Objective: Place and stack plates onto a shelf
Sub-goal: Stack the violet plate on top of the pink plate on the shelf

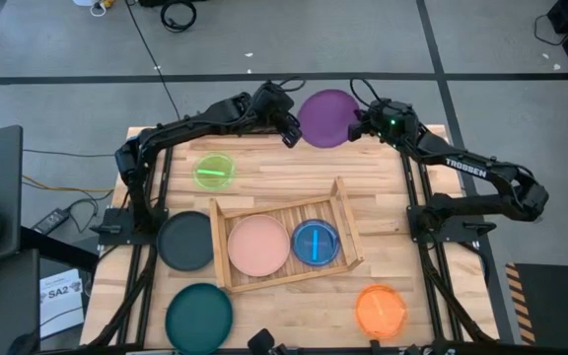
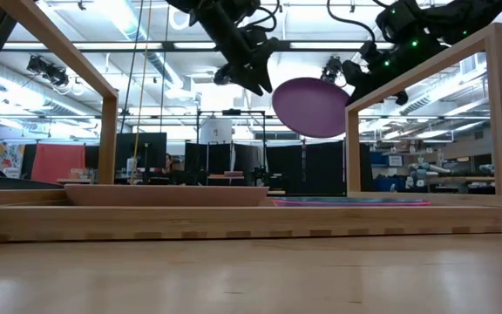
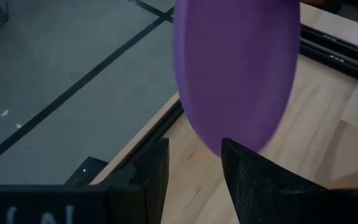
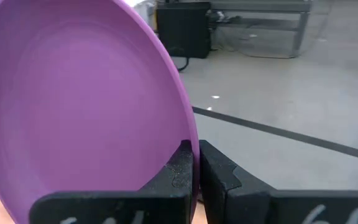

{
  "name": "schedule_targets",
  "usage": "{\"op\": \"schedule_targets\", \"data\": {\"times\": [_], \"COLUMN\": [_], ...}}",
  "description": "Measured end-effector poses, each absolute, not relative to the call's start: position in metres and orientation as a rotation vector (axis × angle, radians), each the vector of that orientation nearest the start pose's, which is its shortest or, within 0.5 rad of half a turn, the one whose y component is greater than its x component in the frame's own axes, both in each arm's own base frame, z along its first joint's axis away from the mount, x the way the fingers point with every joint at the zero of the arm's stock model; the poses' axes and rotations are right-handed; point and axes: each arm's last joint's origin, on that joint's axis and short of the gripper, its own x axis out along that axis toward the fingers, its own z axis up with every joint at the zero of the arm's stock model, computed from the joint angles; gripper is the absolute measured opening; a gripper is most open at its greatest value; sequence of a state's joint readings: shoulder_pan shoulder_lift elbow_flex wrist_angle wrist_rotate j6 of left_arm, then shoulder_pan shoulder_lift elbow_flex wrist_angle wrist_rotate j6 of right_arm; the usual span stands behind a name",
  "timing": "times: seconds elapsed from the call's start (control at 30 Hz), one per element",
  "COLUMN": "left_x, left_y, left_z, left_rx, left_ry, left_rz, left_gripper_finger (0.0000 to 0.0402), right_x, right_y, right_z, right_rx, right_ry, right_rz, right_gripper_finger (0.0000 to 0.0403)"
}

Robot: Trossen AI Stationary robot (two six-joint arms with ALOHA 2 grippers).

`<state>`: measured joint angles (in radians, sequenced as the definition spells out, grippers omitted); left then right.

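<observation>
A large purple plate hangs tilted in the air over the table's far edge, with my right gripper shut on its right rim. My left gripper stands open just off the plate's left rim, nothing between its fingers. The shelf, a light-wood slatted tray, lies mid-table with a pink plate and a small blue plate flat on its slats. My right gripper pinches the purple plate's rim between its two fingers, one on the hollow face and one on the back. The fingers come roughly level from the table's right. The plate is lifted clear and stands tilted, reaching toward the left arm.
On the table lie a small lime green plate at the left, a dark grey plate beside the shelf, a teal plate near left and an orange plate near right. Bare wood lies right of the shelf.
</observation>
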<state>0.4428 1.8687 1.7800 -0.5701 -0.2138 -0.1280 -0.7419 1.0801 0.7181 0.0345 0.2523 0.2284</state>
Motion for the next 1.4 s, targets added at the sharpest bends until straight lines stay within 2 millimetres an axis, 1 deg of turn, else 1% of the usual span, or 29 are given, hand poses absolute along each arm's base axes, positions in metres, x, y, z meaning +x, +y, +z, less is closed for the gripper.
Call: {"op": "schedule_targets", "data": {"times": [0.27, 0.47, 0.93, 1.07, 1.4], "left_x": [0.382, 0.381, 0.381, 0.381, 0.380], "left_y": [0.188, 0.188, 0.189, 0.189, 0.191], "left_z": [0.338, 0.338, 0.338, 0.338, 0.339], "left_rx": [-0.191, -0.184, -0.184, -0.181, -0.187], "left_ry": [0.581, 0.583, 0.586, 0.585, 0.571], "left_rz": [0.676, 0.677, 0.677, 0.686, 0.711], "left_gripper_finger": [0.0153, 0.0153, 0.0151, 0.0129, 0.0031], "right_x": [0.178, 0.183, 0.183, 0.184, 0.184], "right_y": [-0.158, -0.153, -0.152, -0.153, -0.152], "right_z": [0.279, 0.281, 0.282, 0.283, 0.284], "right_rx": [0.286, 0.301, 0.297, 0.295, 0.295], "right_ry": [0.177, 0.138, 0.135, 0.124, 0.111], "right_rz": [-0.971, -0.946, -0.963, -0.962, -0.940], "right_gripper_finger": [0.0017, 0.0018, 0.0018, 0.0018, 0.0021]}}
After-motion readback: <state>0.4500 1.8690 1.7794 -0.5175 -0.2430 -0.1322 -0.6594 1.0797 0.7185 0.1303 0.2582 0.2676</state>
